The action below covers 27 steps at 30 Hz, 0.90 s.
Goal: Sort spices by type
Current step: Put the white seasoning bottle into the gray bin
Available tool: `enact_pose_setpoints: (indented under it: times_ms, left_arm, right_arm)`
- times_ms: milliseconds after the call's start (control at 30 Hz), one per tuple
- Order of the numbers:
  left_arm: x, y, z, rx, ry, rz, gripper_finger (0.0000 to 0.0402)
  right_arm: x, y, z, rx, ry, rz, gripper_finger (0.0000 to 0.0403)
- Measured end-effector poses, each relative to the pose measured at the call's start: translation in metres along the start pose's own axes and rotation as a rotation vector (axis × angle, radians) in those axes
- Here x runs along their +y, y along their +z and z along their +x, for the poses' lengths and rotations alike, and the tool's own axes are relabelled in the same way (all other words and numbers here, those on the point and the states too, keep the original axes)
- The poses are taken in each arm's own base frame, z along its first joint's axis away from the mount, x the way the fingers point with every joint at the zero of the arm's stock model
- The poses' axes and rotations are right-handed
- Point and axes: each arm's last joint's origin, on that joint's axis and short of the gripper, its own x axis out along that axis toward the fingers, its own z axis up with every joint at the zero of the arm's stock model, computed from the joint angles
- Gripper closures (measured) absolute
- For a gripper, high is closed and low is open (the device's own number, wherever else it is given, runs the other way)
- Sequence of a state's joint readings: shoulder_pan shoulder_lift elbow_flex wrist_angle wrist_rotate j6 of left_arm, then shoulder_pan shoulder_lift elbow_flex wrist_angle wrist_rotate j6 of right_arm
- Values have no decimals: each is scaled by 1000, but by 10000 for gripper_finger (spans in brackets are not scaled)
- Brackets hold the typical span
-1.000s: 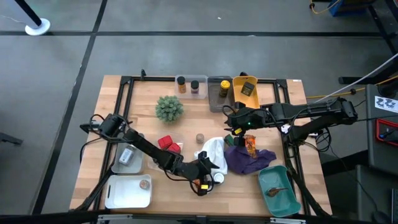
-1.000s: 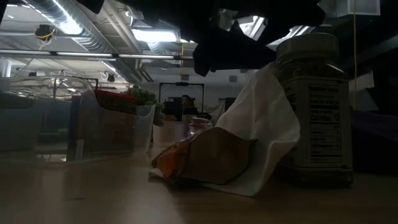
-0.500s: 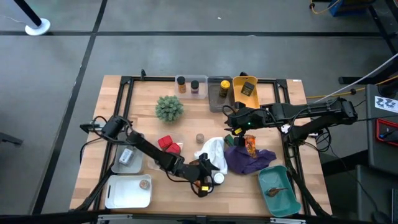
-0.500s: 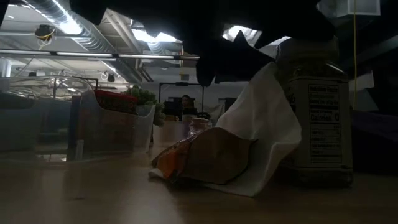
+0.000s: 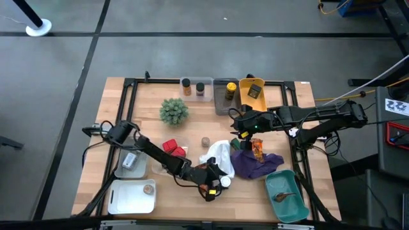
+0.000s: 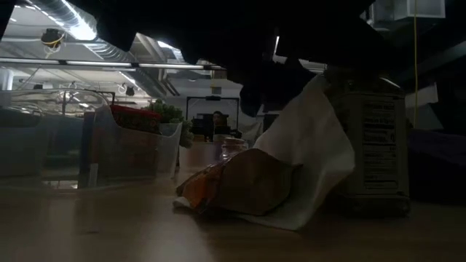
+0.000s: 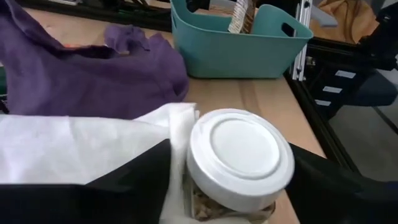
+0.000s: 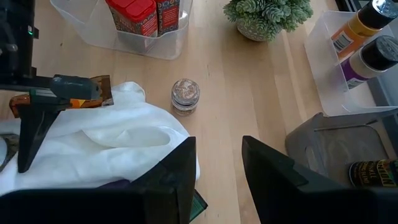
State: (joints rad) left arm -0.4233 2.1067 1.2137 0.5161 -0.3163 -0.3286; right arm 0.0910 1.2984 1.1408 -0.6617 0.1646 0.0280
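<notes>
Two dark fingers of the left gripper (image 7: 233,186) stand spread on either side of a clear, white-capped spice jar (image 7: 239,158) at the wooden table's (image 5: 192,112) near edge, beside a crumpled white cloth (image 7: 81,149); whether they touch it is unclear. In the low view the left gripper hides the jar's top. The right gripper (image 8: 217,168) hovers partly open, empty, near the purple cloth (image 5: 255,163). Grey floor surrounds the table.
</notes>
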Motion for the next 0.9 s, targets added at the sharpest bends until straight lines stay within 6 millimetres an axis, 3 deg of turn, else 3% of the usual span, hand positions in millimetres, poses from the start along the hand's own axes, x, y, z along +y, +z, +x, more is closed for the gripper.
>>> enact_pose_setpoints:
  times_ms: [200,633,900]
  left_arm:
    - [0,2,0,-8,0,-4,213]
    - [-3,21,-11,-46,-13,11,212]
    - [-5,39,-21,-90,-18,101,213]
  right_arm:
    - [0,0,0,0,1,0,272]
    - [0,-6,2,47,4,-7,272]
    - [9,-36,33,38,142,-3,272]
